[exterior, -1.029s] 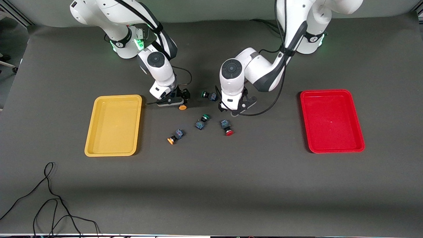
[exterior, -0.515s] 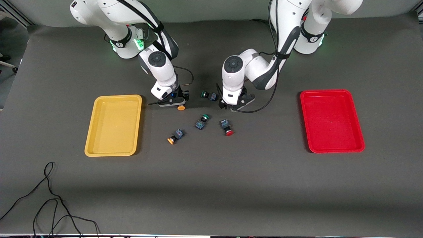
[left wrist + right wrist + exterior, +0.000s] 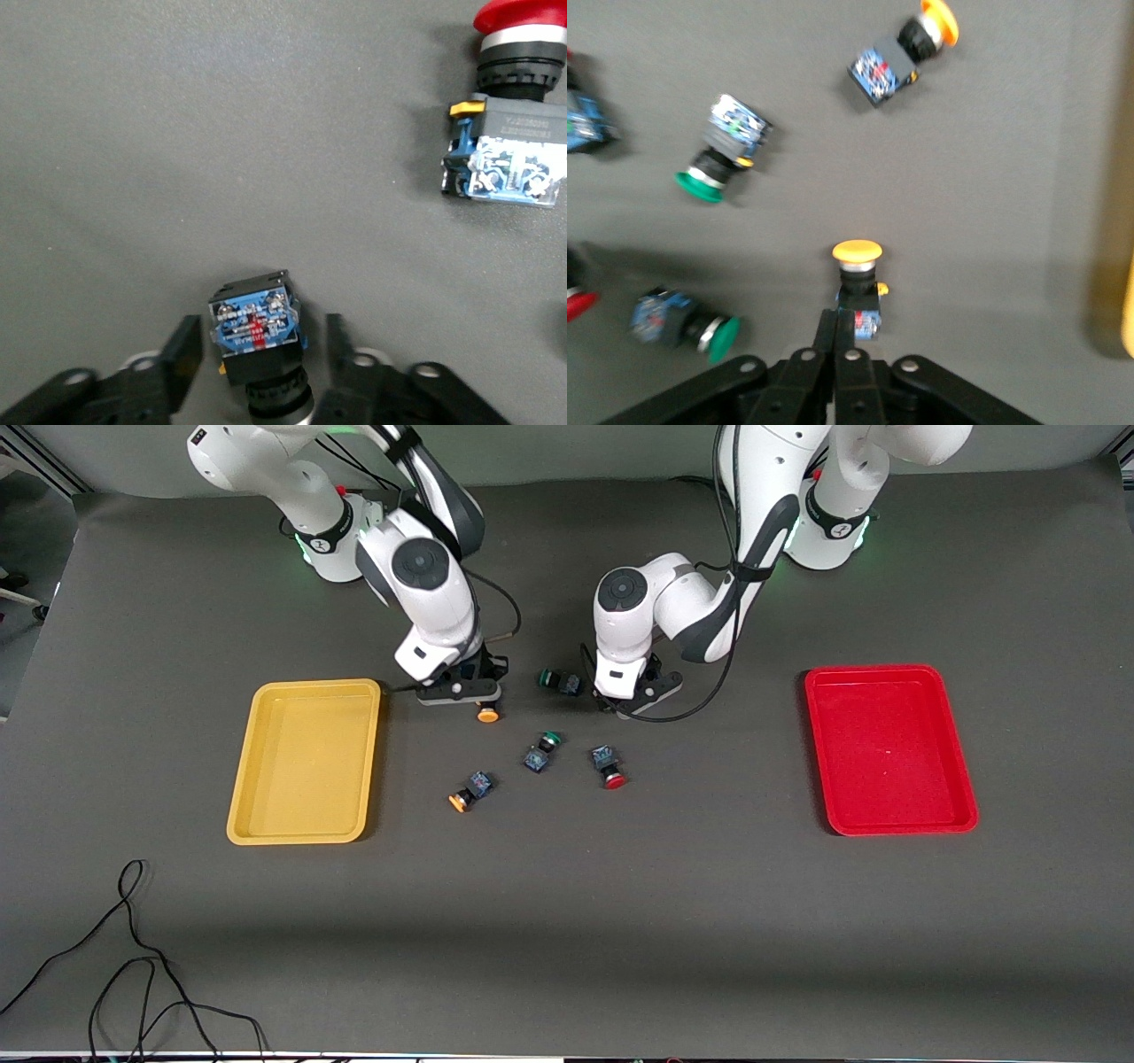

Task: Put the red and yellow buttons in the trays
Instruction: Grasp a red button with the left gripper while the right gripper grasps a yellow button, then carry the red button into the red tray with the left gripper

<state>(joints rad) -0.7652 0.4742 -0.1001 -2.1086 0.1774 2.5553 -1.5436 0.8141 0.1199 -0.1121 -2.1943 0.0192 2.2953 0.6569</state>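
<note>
Buttons all lie on the mat btwn the two trays; none in a tray yet. Yellow tray [image 3: 310, 685] sits twd the right arm's end, red tray [image 3: 877, 670] twd the left arm's end, both well apart from the cluster.

Right gripper [image 3: 836, 341] is raised over the mat near the yellow tray, fingers pressed together. A yellow-cap button [image 3: 858, 292] lies on the mat below the tips.

Left gripper [image 3: 259, 350] is low, at the cluster's edge, fingers [image 3: 182, 354] apart w/ gaps either side of a blue-bodied button [image 3: 254, 320], cap colour hidden.

Loose, nearer the front camera: a red-cap button [image 3: 608, 769], a green-cap button [image 3: 542, 751] and a 2nd yellow-cap button [image 3: 469, 790]. Another green-cap one [image 3: 558, 681] lies just beside the left gripper.
</note>
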